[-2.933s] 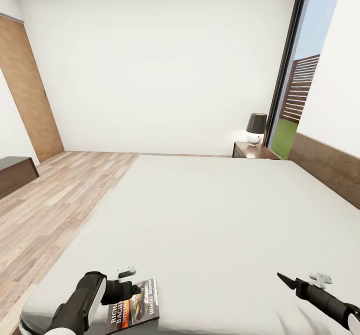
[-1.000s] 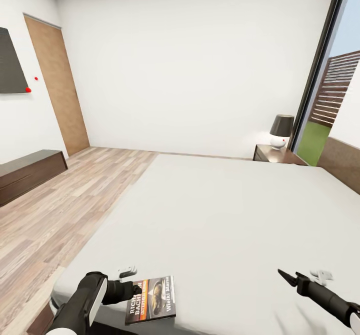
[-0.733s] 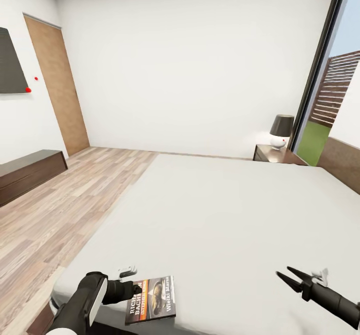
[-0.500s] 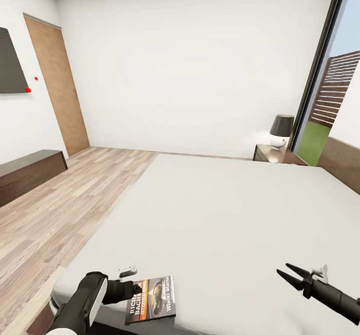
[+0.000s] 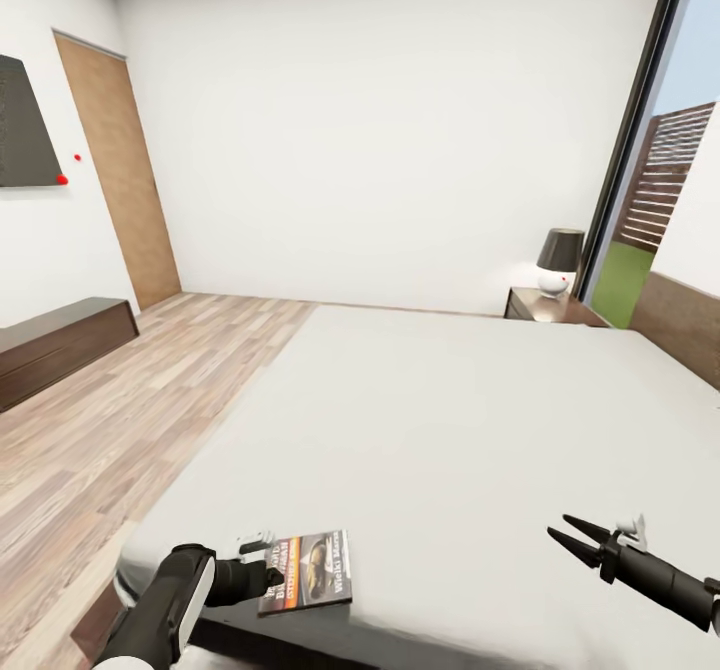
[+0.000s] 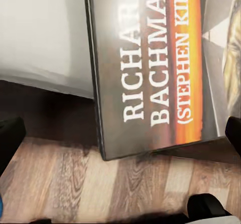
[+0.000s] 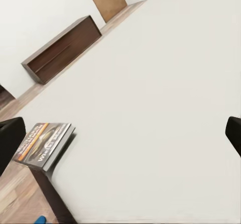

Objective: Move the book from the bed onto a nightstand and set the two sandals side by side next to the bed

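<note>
The book (image 5: 308, 570), dark with an orange band and white lettering, lies flat at the near corner of the bed (image 5: 450, 420). One of its corners hangs past the mattress edge. My left gripper (image 5: 266, 578) sits at the book's left edge. In the left wrist view the left gripper (image 6: 120, 133) has its fingers spread wide over the cover (image 6: 160, 68). My right gripper (image 5: 570, 538) hovers open just above the bare mattress, far right of the book (image 7: 45, 143). The nightstand (image 5: 535, 305) stands at the bed's far right corner. A bright blue sliver, perhaps a sandal (image 7: 41, 219), shows on the floor.
A lamp (image 5: 558, 260) stands on the nightstand. A long dark TV bench (image 5: 60, 345) runs along the left wall below a black TV (image 5: 20, 125), with a wooden door (image 5: 120, 170) beyond. Wood floor (image 5: 150, 400) lies left of the bed. A tall window (image 5: 650, 150) is at right.
My right gripper's fingers have spread from shut to open, and it has risen a little. The view has shifted slightly. The left gripper stays at the book's edge.
</note>
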{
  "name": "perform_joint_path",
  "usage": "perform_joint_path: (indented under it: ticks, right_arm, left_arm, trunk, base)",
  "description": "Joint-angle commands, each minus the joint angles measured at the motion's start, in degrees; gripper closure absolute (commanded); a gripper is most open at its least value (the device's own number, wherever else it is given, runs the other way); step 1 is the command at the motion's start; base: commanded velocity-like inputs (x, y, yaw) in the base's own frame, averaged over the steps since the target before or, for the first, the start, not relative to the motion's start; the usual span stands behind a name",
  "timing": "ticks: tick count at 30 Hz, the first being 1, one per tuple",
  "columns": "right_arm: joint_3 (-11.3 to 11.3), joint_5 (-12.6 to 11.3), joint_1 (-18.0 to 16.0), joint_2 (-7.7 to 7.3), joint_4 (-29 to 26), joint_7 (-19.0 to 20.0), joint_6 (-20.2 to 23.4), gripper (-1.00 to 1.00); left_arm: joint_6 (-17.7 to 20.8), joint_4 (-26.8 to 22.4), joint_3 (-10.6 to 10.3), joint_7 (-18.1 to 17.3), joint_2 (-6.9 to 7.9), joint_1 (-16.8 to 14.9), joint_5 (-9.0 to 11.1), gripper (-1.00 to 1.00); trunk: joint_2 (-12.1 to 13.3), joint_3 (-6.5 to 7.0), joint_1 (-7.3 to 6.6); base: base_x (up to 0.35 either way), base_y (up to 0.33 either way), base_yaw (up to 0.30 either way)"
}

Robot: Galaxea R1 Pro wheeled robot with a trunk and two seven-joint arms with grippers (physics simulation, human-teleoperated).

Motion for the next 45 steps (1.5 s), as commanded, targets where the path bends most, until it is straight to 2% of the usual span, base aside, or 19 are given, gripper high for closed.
perform_joint_path:
  ticks: [1, 19, 20, 23, 27, 30, 34, 37, 39, 41, 43, 45]
  right_arm:
    - [0.0, -0.2, 0.0, -0.02, 0.0, 0.2, -0.1, -1.00]
    - [0.4, 0.4, 0.0, -0.02, -0.7, 0.4, -0.4, -1.00]
    - [0.5, 0.9, 0.0, -0.02, -1.0, 0.5, -0.4, -1.00]
    - [0.7, 6.2, 0.0, -0.02, -5.5, 0.2, -0.2, -1.00]
    - [0.5, 9.2, -0.1, -0.03, -9.8, -0.2, 0.7, -1.00]
    - [0.3, 10.2, -0.2, -0.08, -14.0, -1.2, 3.2, -1.00]
    - [-0.2, 10.7, -0.3, -0.16, -22.9, -4.1, 9.8, -1.00]
    - [-1.2, 10.8, -0.3, -0.14, -30.0, -5.4, 14.2, -1.00]
    - [-2.4, 10.8, -0.3, -0.12, -32.6, -5.8, 16.0, -1.00]
    - [-4.5, 10.8, -0.3, -0.11, -34.4, -6.0, 17.5, -1.00]
    - [-8.0, 11.1, -0.3, -0.11, -35.5, -6.6, 19.0, -1.00]
    - [-10.3, 11.2, -0.3, -0.07, -35.9, -8.2, 19.5, -1.00]
  left_arm:
    - [0.2, -0.1, 0.3, -0.5, -0.08, 0.0, -0.6, -1.00]
    - [0.2, -0.1, 0.3, -0.5, -0.10, 0.0, -0.6, -1.00]
    - [0.2, -0.1, 0.3, -0.5, -0.13, 0.0, -0.6, -1.00]
    - [0.2, 0.0, 0.3, -0.5, -0.63, 0.0, -0.6, -1.00]
    - [0.2, 0.0, 0.3, -0.5, -0.82, 0.0, -0.6, -1.00]
    - [0.2, 0.0, 0.3, -0.5, -0.86, 0.0, -0.6, -1.00]
    - [0.2, 0.0, 0.3, -0.5, -0.90, 0.0, -0.6, -1.00]
    - [0.2, 0.0, 0.3, -0.5, -0.90, 0.0, -0.6, -1.00]
    - [0.2, 0.0, 0.3, -0.5, -0.90, 0.0, -0.6, -1.00]
    - [0.2, 0.0, 0.3, -0.5, -0.92, 0.0, -0.6, -1.00]
    - [0.2, 0.0, 0.3, -0.5, -0.91, 0.0, -0.6, -1.00]
    - [0.2, 0.0, 0.3, -0.5, -0.91, 0.0, -0.6, -1.00]
  trunk:
    - [0.0, -0.06, -0.04]
    - [0.0, -0.06, -0.04]
    - [0.0, -0.06, -0.04]
    - [0.0, -0.06, -0.04]
    - [0.0, -0.06, -0.04]
    - [0.0, -0.06, -0.04]
    - [0.0, -0.06, -0.04]
    - [0.0, -0.06, -0.04]
    - [0.0, -0.06, -0.04]
    - [0.0, -0.06, -0.04]
    - [0.0, -0.06, -0.04]
    - [0.0, -0.06, -0.04]
  base:
    - [-0.293, 0.000, 0.000]
    - [-0.056, 0.000, 0.000]
    - [0.000, 0.000, 0.000]
    - [0.000, 0.000, 0.000]
    - [0.000, 0.000, 0.000]
    - [0.000, 0.000, 0.000]
    - [0.000, 0.000, 0.000]
    - [0.000, 0.000, 0.000]
    - [0.000, 0.000, 0.000]
    - [0.000, 0.000, 0.000]
    - [0.000, 0.000, 0.000]
    - [0.000, 0.000, 0.000]
